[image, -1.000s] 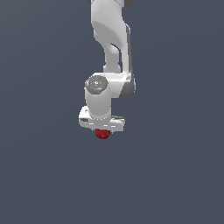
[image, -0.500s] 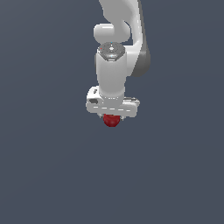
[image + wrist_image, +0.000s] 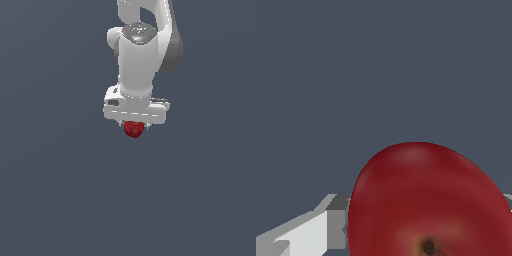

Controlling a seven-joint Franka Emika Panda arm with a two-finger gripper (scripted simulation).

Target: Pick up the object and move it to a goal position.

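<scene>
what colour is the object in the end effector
Dark red object, glossy; clearest in the wrist view.

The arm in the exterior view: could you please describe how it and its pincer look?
The arm is glossy white with rounded, cylindrical links, a dark grey joint section on the exterior view's right and a grey cap on top. Its pincer hangs from a wide, boxy white body with a small dark slot. In the wrist view one finger looks white and angular with a grey pad.

Arm (image 3: 137, 60) white w/ grey joint patch. Gripper (image 3: 134, 125) white, grey inner faces on a finger (image 3: 336, 227). Apple (image 3: 134, 129) below gripper: dark red, glossy, w/ brownish-yellow dimple & dark spot. Backdrop flat slate blue-grey.
</scene>
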